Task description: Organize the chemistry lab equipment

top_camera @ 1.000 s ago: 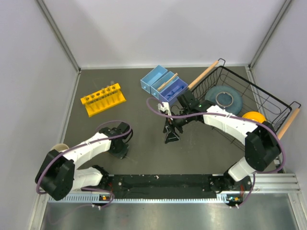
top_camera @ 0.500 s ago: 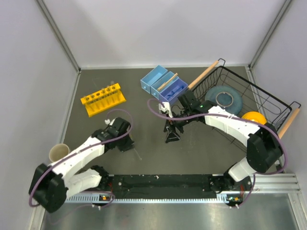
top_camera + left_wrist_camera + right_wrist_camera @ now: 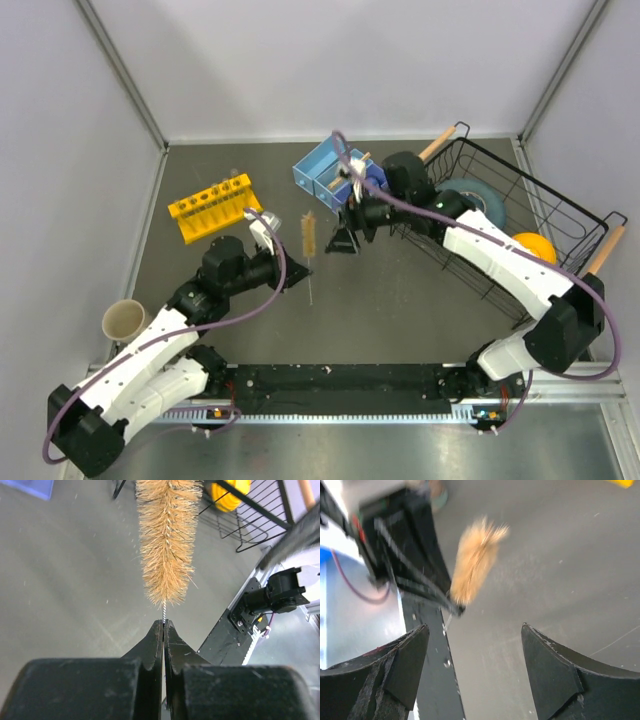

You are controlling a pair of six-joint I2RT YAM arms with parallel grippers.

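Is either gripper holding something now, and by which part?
The left gripper pinches the bristle brush by its wire handle, just below the bristles. The right gripper is open and empty.

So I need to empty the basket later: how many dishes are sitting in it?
2. A grey-blue plate lies at the wire basket's far end, partly under the right arm; a yellow bowl sits by its right side. The arm could hide more.
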